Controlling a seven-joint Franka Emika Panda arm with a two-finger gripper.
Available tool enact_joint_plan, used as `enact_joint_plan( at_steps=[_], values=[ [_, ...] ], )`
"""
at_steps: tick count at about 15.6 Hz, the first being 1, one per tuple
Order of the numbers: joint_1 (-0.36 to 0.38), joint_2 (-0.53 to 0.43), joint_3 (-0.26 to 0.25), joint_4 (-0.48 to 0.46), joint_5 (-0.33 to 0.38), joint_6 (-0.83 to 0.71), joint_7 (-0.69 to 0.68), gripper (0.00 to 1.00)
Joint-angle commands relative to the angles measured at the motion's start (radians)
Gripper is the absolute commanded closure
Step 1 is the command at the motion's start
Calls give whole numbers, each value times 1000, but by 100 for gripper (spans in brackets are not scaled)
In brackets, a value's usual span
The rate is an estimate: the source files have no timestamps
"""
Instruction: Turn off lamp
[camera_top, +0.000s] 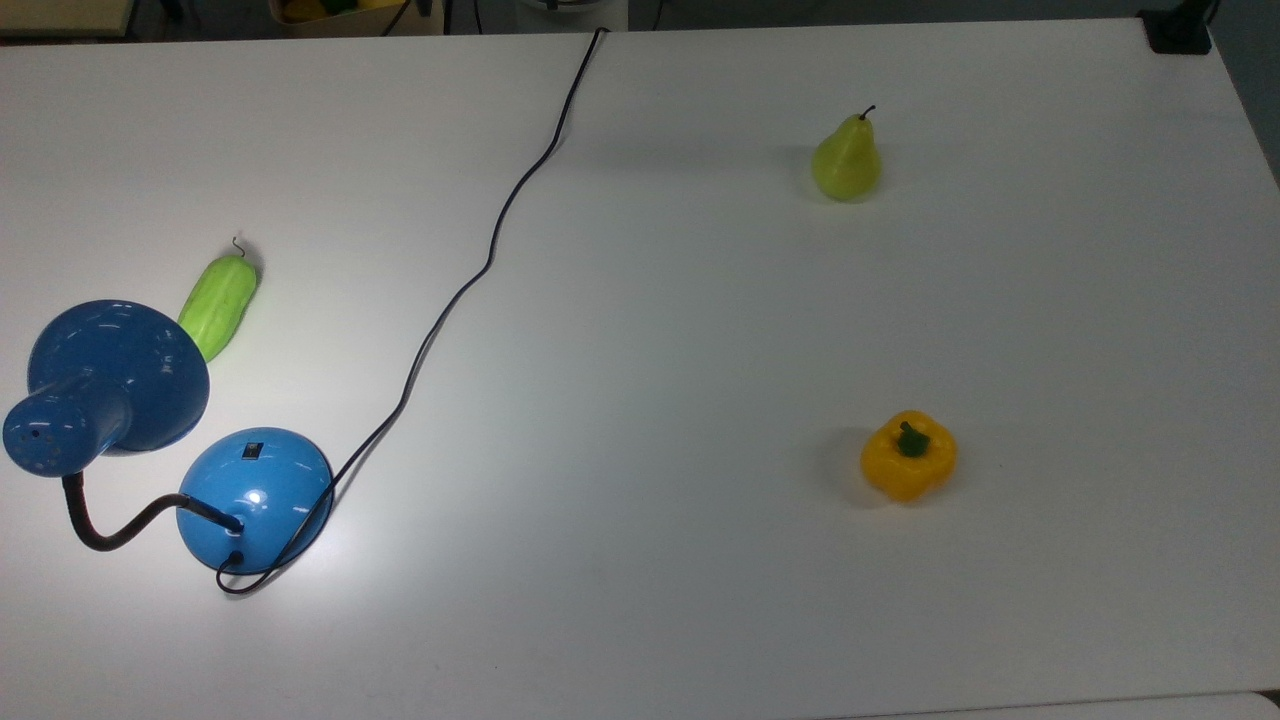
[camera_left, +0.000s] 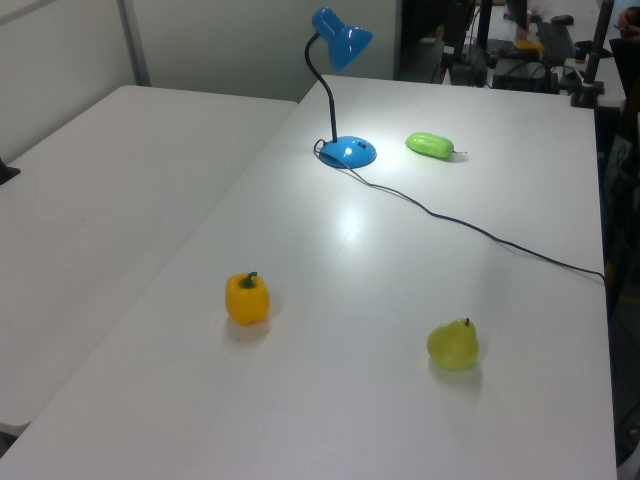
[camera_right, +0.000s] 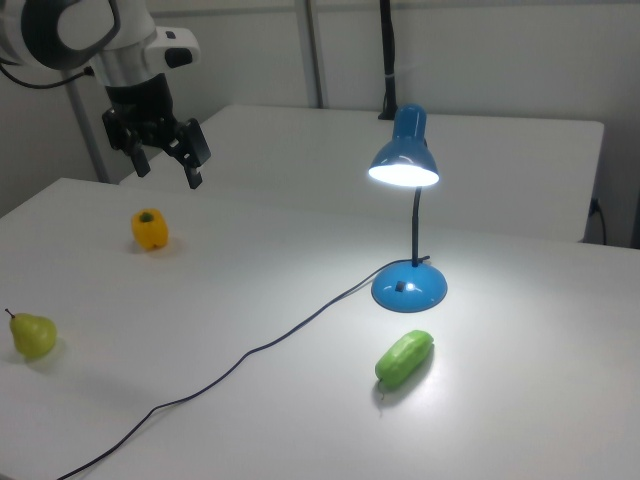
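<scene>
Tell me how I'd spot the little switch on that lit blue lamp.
On the white table, find the glossy blue desk lamp, lit, beside a light green cucumber-like vegetable. Follow its black gooseneck down to the round domed base. The switch is the small black rectangle on the dome's top, the one dark patch amid blue.

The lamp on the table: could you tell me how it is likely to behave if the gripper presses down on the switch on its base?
The lamp would probably stay put: its domed base is wide and sits flat on the table. The glossy dome looks slippery, so an off-centre press beside the switch might slide off. The thin gooseneck may let the shade wobble.
</scene>
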Motion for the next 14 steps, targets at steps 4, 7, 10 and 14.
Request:
enact_joint_plan(
  at_steps=[4,7,10,14],
  values=[
    [1,-19,6,-30,-11,12,-6,0],
    [1,-19,6,-30,-11,10,-12,0],
    [1,-21,6,-32,-11,10,-20,0],
    [1,-21,6,-32,-10,10,-20,0]
  ],
)
